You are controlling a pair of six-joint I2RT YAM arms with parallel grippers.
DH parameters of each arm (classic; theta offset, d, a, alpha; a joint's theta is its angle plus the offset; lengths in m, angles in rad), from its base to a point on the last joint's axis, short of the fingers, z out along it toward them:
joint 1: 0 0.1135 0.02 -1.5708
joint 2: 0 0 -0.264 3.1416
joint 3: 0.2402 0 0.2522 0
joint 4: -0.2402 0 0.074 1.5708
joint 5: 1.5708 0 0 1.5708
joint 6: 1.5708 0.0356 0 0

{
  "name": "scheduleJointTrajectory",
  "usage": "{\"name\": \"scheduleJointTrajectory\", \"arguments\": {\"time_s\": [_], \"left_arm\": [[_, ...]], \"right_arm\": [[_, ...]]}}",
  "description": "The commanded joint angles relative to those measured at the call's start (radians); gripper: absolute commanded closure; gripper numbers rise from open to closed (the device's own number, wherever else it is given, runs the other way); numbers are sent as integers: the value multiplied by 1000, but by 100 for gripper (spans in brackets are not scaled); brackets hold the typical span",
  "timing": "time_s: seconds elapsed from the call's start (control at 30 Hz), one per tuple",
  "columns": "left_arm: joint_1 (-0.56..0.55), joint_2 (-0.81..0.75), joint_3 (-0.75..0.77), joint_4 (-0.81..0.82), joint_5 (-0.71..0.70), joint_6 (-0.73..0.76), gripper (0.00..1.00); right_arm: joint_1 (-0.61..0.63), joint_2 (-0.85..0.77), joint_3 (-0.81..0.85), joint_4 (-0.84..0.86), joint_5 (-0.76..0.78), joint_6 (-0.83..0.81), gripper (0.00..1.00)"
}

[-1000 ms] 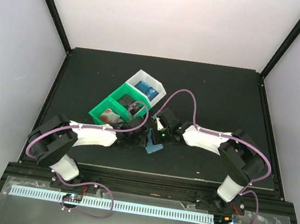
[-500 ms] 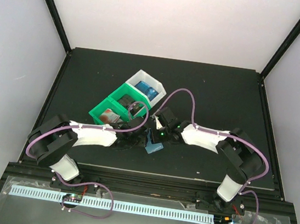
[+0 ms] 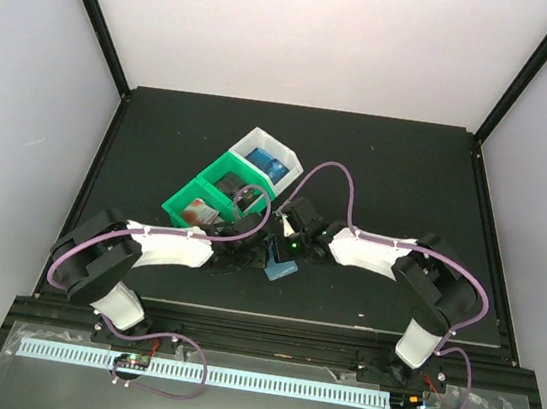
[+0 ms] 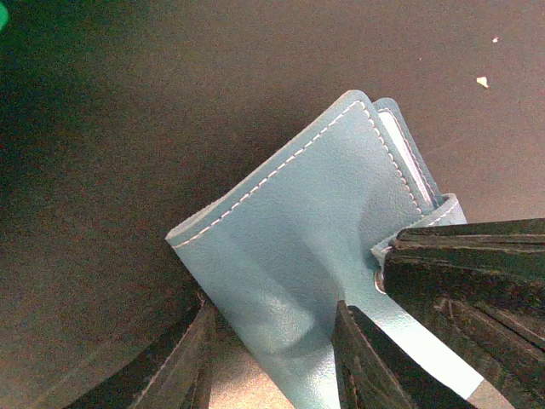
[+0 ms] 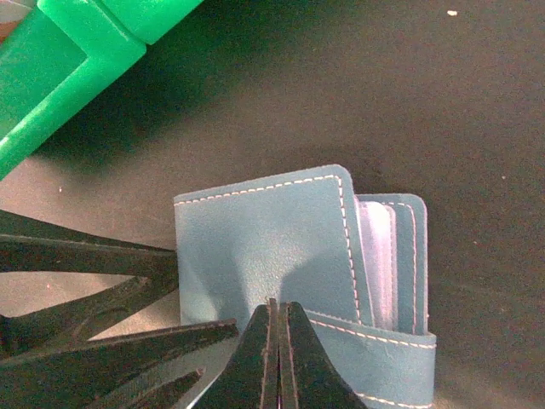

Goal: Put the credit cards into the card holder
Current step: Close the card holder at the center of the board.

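white-shelled left arm (image 3: 172,248), black joints, purple cables
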Motion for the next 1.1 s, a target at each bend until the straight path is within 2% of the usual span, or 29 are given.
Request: {"name": "scheduleJointTrajectory", "arguments": {"time_s": [0.0, 0.3, 0.43, 0.73, 1.07], "left_arm": [[2, 22, -17, -29, 25, -12, 60], [5, 15, -20, -32, 22, -11, 60], [6, 14, -21, -32, 22, -11, 60], [9, 5, -25, -40, 18, -10, 60], [11, -5, -26, -45, 13, -9, 60]], "right_arm": [[30, 120, -86, -133, 23, 18, 99], [33, 84, -162, -104, 40, 69, 99], [32, 54, -223, -25, 16, 119, 99], [27, 96, -312, 120, -32, 197, 99], [15, 106, -431, 245, -75, 203, 99]]}}
